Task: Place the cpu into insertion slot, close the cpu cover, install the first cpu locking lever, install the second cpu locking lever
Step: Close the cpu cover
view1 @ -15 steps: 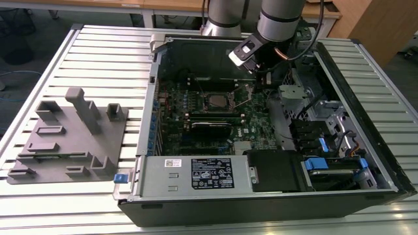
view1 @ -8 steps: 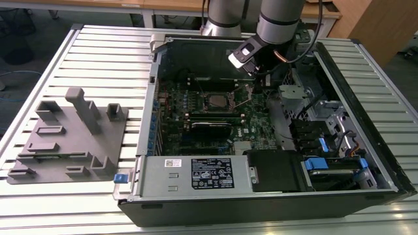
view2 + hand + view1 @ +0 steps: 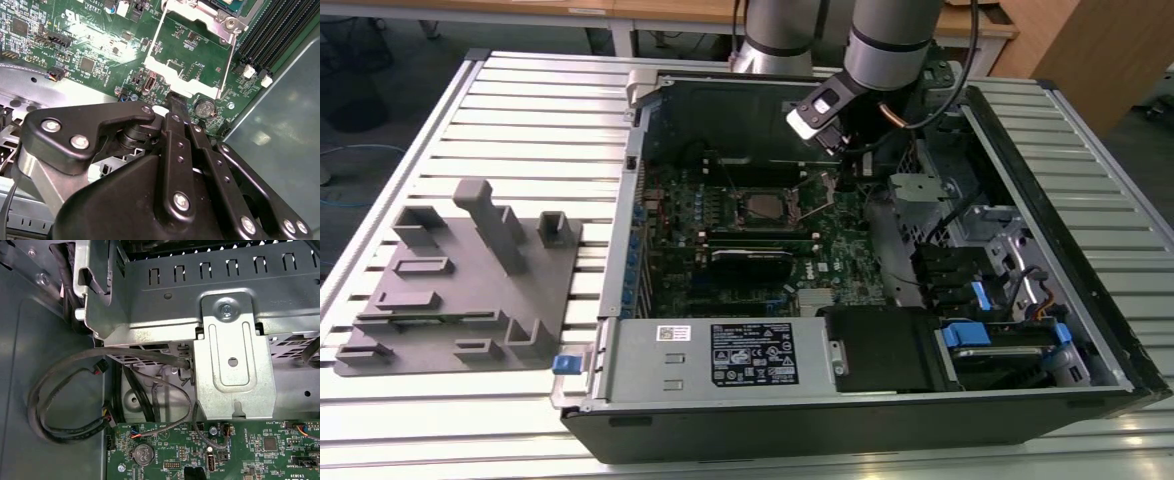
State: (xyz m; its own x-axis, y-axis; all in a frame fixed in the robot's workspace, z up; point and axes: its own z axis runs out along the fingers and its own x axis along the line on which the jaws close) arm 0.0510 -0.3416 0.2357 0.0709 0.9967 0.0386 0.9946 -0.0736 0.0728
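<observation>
In the exterior view the cpu (image 3: 761,207), a dull grey square, lies in the insertion slot (image 3: 736,214) in the middle of the green board. My arm reaches down into the open case just to that view's right of the slot. In the second wrist view the cpu cover (image 3: 160,65), a thin silvery frame, is swung open, and green board shows through its window. Its hinge end sits at the slot's metal rim (image 3: 222,22). My gripper (image 3: 173,100) is shut, its narrow black tips touching the cover's free edge.
A coin battery (image 3: 204,106) and black memory slots (image 3: 270,35) lie close to the cover. A metal drive-cage bracket (image 3: 232,365) and looped cables (image 3: 65,405) stand beside the board. A grey fixture block (image 3: 460,280) lies on the slatted table at the exterior view's left.
</observation>
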